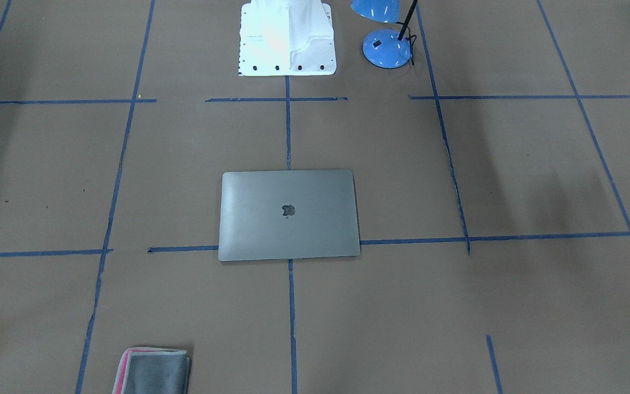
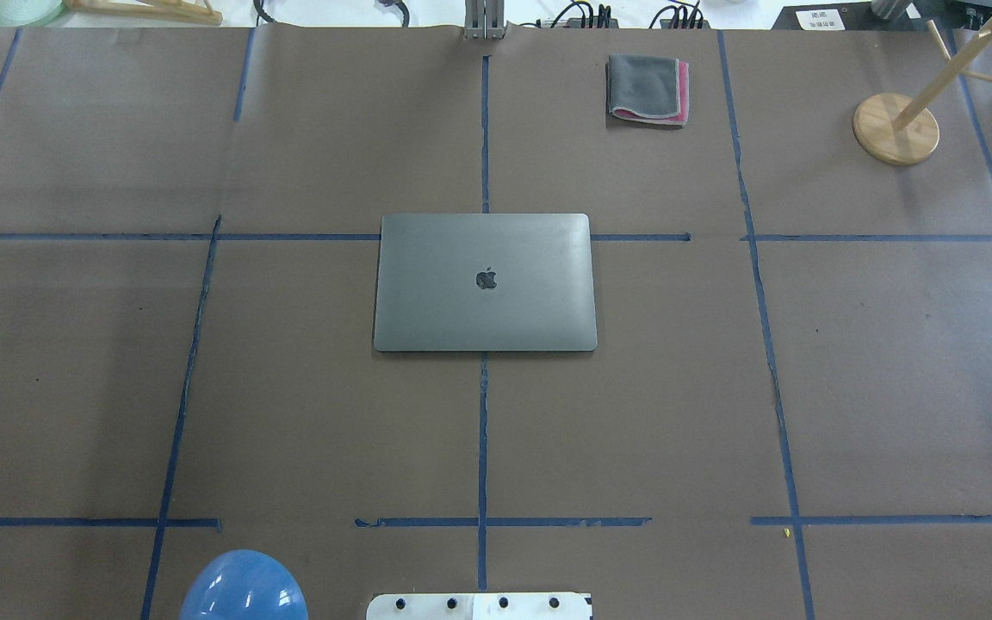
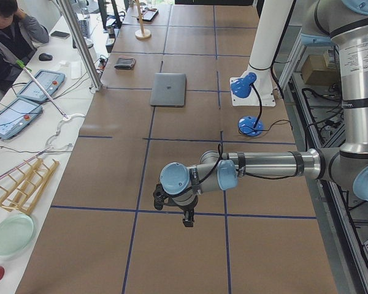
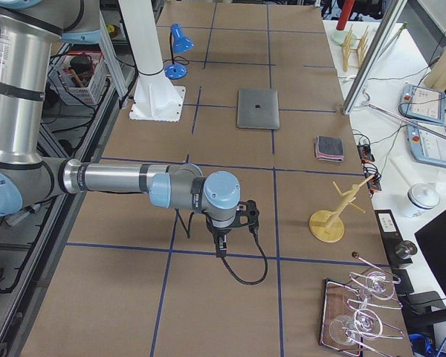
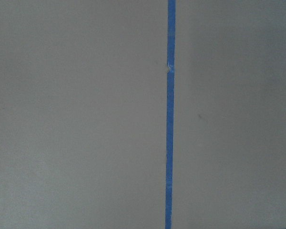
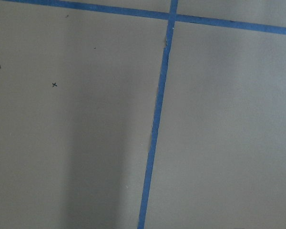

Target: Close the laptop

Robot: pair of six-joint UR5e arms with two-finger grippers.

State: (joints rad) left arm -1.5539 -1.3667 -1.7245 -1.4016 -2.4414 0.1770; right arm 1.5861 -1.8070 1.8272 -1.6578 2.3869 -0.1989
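At table (image 2: 289,413) centre: laptop (image 2: 485,282) shut flat; left gripper (image 3: 187,220), right gripper (image 4: 221,250) well apart; both empty; whether open or closed unreadable

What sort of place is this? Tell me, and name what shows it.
Most likely a robotics lab workcell. The table is covered in brown paper gridded with blue tape, a left arm and right arm reach over it, and an operator sits beside teach pendants.

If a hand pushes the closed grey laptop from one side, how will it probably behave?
The laptop looks like a rigid, flat metal slab, so it would likely slide as one piece, not bend or tip. Its thin edges lie low on the table, so lifting it is probably hard. Its smooth top may be slippery.
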